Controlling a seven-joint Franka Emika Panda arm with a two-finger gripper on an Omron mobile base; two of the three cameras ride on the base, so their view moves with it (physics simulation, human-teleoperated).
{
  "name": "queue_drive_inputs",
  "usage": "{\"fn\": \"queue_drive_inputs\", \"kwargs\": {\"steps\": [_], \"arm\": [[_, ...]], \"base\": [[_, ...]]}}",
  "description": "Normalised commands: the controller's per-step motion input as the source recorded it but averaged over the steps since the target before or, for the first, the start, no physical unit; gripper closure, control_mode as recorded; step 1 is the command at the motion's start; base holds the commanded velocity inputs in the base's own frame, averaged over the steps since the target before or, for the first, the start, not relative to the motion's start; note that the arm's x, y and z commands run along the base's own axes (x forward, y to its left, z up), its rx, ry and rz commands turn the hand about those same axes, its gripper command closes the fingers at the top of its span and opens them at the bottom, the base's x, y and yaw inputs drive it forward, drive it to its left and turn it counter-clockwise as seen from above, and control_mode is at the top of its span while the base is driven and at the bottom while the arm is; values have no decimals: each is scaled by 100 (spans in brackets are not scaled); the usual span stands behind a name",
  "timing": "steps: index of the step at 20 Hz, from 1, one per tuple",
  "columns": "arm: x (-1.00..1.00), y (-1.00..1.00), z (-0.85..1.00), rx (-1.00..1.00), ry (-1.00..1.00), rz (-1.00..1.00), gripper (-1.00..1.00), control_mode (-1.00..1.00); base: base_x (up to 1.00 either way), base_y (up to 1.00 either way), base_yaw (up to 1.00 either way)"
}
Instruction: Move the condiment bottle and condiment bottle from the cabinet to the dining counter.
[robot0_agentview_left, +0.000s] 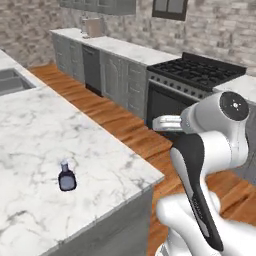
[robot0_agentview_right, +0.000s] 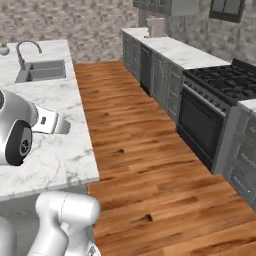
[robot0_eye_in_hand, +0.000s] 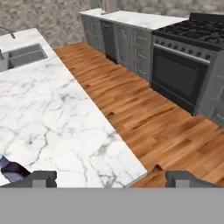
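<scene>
The white marble-topped desk (robot0_agentview_left: 60, 130) is the biggest thing before me, a long island with grey veining. The left base view shows it carrying a small dark condiment bottle (robot0_agentview_left: 67, 178) with a pale cap, standing upright near the desk's near corner, well clear of the edge. In my hand view that same bottle sits at the lower left edge, cut off by the frame, just beside one of my fingertips (robot0_eye_in_hand: 41, 178). The right base view has the steel sink (robot0_agentview_right: 42, 70) and curved tap (robot0_agentview_right: 26, 50) set into the far end of the desk.

Warm brown plank flooring (robot0_agentview_right: 140, 145) runs between the desk and a wall run of grey cabinets (robot0_agentview_right: 160, 70) with a pale marble top. A black range with a dark oven door (robot0_agentview_right: 205, 115) stands in that run, against a rough stone wall (robot0_agentview_right: 75, 20).

My jaws (robot0_eye_in_hand: 111, 178) stand wide apart, holding nothing, above the desk's edge.

I can read no labels or writing anywhere.
</scene>
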Motion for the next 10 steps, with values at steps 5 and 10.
{"fn": "queue_drive_inputs", "kwargs": {"steps": [5,10], "arm": [[0,0,0,0,0,0,-100,100],[0,0,0,0,0,0,-100,100]], "base": [[0,-50,-87],[0,-52,-86]]}}
